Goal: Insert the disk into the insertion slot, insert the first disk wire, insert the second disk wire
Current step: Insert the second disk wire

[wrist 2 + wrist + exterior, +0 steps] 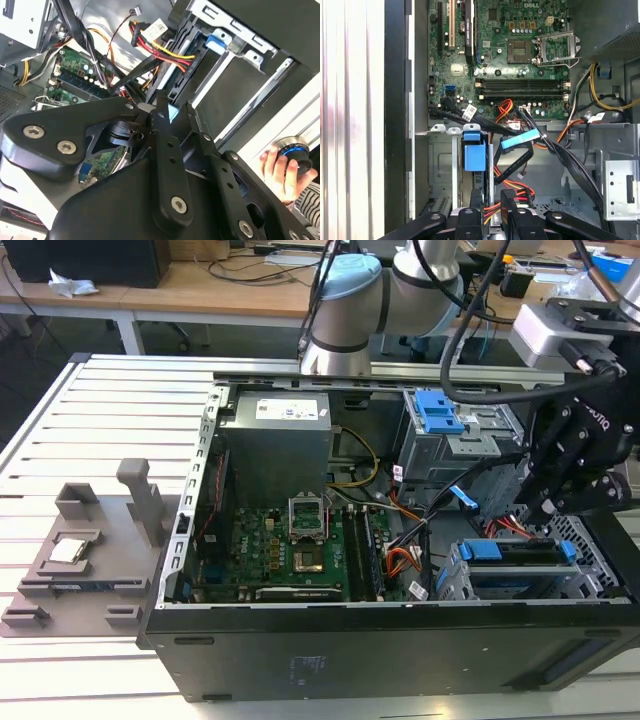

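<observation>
The disk (520, 556) sits on edge inside the insertion slot (592, 538), with its bright blue carrier showing at both ends. The slot, a silver perforated cage, stands just to the exterior view's right of the motherboard (290, 550). A blue-plugged wire (520, 140), flat and black, lies loose between the motherboard and the slot, its plug unconnected. A red, yellow and black wire bundle (512, 192) runs beside the slot, and its end is hidden.
</observation>
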Action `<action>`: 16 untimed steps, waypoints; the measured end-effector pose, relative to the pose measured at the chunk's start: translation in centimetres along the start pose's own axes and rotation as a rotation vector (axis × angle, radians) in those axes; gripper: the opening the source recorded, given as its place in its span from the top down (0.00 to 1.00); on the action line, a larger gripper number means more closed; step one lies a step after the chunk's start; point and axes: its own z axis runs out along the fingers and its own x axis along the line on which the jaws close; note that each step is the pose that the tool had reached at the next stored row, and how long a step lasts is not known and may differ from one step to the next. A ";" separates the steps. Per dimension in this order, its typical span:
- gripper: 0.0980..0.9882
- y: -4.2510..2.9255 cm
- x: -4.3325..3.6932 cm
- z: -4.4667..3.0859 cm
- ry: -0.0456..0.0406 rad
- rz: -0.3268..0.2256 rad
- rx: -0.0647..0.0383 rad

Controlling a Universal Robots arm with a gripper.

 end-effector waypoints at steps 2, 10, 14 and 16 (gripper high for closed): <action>0.77 0.45 0.00 0.02 0.0000 0.000 0.000; 0.77 2.20 -0.63 0.14 0.0002 0.001 0.000; 0.77 2.55 -1.14 0.17 0.0001 0.001 0.000; 0.77 2.65 -1.34 0.21 0.0001 0.001 0.000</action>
